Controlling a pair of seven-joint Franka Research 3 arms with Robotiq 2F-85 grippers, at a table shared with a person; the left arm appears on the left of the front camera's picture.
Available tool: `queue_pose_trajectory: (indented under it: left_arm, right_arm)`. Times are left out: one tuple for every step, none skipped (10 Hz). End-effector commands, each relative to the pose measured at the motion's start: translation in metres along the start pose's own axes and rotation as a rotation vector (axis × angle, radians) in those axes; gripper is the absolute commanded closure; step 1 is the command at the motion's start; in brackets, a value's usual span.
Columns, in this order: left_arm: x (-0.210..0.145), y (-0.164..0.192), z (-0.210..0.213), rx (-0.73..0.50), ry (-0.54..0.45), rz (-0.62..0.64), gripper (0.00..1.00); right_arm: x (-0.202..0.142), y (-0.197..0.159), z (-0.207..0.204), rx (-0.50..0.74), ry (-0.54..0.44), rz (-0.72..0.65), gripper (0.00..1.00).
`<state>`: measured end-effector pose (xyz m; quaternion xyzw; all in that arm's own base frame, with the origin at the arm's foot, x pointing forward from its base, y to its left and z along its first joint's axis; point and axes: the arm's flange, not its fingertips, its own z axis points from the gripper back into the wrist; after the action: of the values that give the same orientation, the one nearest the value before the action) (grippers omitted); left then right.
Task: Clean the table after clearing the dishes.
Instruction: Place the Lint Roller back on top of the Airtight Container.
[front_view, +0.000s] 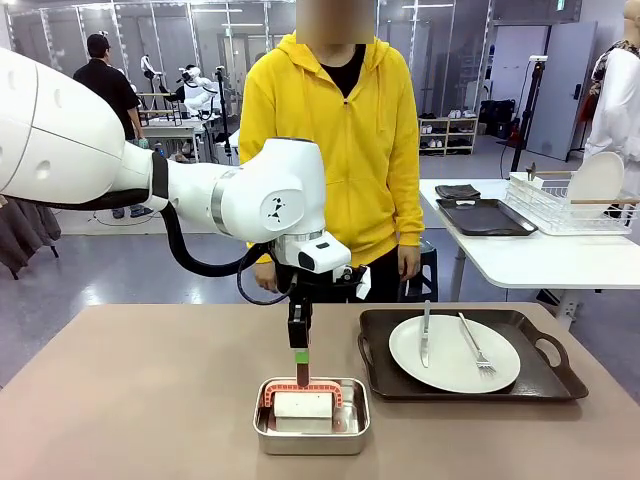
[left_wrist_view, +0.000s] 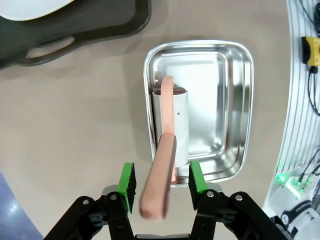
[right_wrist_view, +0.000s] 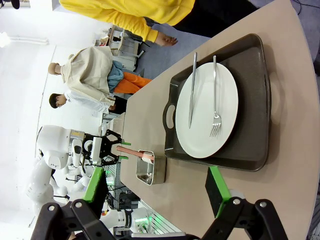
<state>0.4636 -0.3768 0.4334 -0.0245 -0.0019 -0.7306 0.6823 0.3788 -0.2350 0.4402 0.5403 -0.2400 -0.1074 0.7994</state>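
My left gripper hangs straight above a small steel pan near the front of the tan table. A white roller lies in the pan. Its pink handle rises between my green pads, with a gap on each side, so this gripper is open. A white plate with a knife and fork rests on a black tray to the right of the pan. My right gripper is open and empty, above the table beside that tray.
A person in a yellow hoodie stands at the far edge, hands down. Behind on the right, a white table carries a dish rack and another black tray.
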Motion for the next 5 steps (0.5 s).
queue_pose_trajectory:
  left_arm:
    - [-0.0033, -0.0046, 0.0081, -0.008, -0.013, -0.007, 0.34]
    - [-0.0042, -0.0043, 0.0095, -0.011, -0.008, 0.012, 0.25]
    - [-0.0051, -0.0044, 0.0107, -0.006, -0.005, 0.012, 0.24]
    - [-0.0067, -0.0041, 0.0110, -0.009, -0.004, 0.014, 0.15]
    - [-0.0074, -0.0036, 0.0104, -0.011, -0.006, 0.017, 0.15]
  right_arm:
    - [-0.0009, 0.0026, 0.0010, 0.003, -0.003, 0.005, 0.00]
    - [-0.0009, 0.0026, 0.0010, 0.003, -0.003, 0.005, 0.00]
    - [-0.0009, 0.0026, 0.0010, 0.003, -0.003, 0.005, 0.00]
    - [-0.0009, 0.0026, 0.0010, 0.003, -0.003, 0.005, 0.00]
    - [-0.0009, 0.0026, 0.0010, 0.003, -0.003, 0.005, 0.00]
